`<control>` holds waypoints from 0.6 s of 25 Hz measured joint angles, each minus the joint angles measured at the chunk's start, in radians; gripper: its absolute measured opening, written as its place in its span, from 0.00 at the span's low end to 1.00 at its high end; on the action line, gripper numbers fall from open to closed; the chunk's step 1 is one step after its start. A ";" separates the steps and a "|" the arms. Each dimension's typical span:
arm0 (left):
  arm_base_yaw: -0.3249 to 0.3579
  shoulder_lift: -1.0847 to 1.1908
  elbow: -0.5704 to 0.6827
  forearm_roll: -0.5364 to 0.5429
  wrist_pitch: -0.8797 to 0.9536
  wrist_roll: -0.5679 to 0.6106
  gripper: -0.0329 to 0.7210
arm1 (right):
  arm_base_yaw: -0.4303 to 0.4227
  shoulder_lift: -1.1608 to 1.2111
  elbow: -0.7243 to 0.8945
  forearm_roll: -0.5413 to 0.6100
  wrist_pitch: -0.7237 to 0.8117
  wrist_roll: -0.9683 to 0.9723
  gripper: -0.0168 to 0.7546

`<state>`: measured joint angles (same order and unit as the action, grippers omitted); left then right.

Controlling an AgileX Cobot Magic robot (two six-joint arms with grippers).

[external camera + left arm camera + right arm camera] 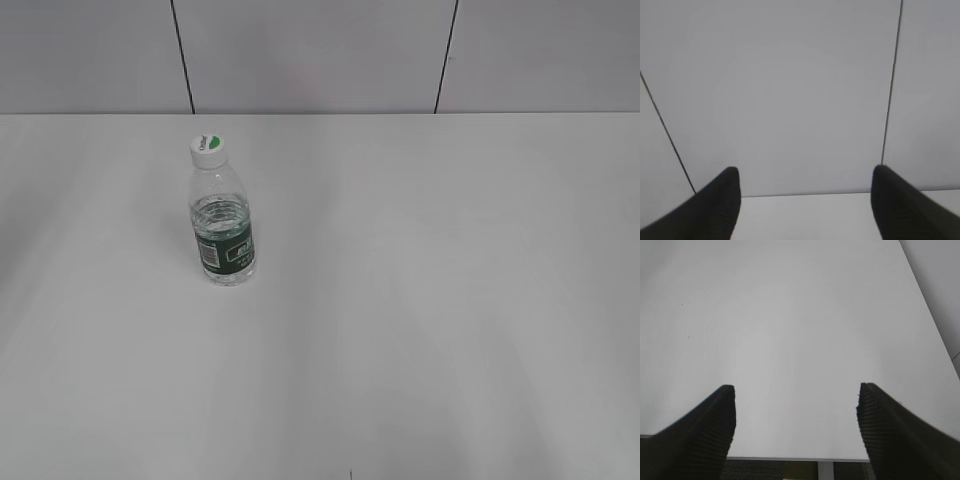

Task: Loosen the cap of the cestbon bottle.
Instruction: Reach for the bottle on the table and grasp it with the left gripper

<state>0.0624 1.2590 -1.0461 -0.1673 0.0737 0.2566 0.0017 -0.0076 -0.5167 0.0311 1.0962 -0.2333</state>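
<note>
the cestbon bottle (223,222) stands upright on the white tabletop (420,300), left of centre and towards the back, not far from the panelled wall (320,50). its cap (208,147) sits on the neck, white with the green mark facing up, and looks fully seated, so the loosening is not yet begun. water fills the bottle to about the top of the dark green label, which should give it some weight and help it stay put, though a twist on the cap would likely spin the whole bottle unless the body is held.

neither arm shows in the exterior view. the left tool (805,200) has its two dark fingers spread wide with nothing between them; its camera looks over the far edge of the tabletop at the wall, and the bottle is not in that view. the right tool (795,425) is likewise wide open and empty, angled down over bare tabletop from near its right edge, with no bottle in sight either.

standing alone in open space, the bottle can be approached from either side. since it is on the left, the left tool seems the natural one to steady the body while the right takes the cap.
</note>
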 joint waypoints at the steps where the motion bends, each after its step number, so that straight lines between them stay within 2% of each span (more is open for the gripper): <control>1: 0.000 0.029 0.000 -0.005 -0.029 0.000 0.71 | 0.000 0.000 0.000 0.000 0.000 0.000 0.77; 9: -0.003 0.254 0.000 -0.015 -0.160 0.001 0.69 | 0.000 0.000 0.000 0.001 0.000 0.000 0.77; 15: -0.047 0.366 0.109 0.055 -0.447 0.001 0.62 | 0.000 0.000 0.000 0.001 0.000 0.000 0.77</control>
<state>0.0149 1.6255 -0.9374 -0.1118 -0.3737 0.2573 0.0017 -0.0076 -0.5167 0.0320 1.0962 -0.2333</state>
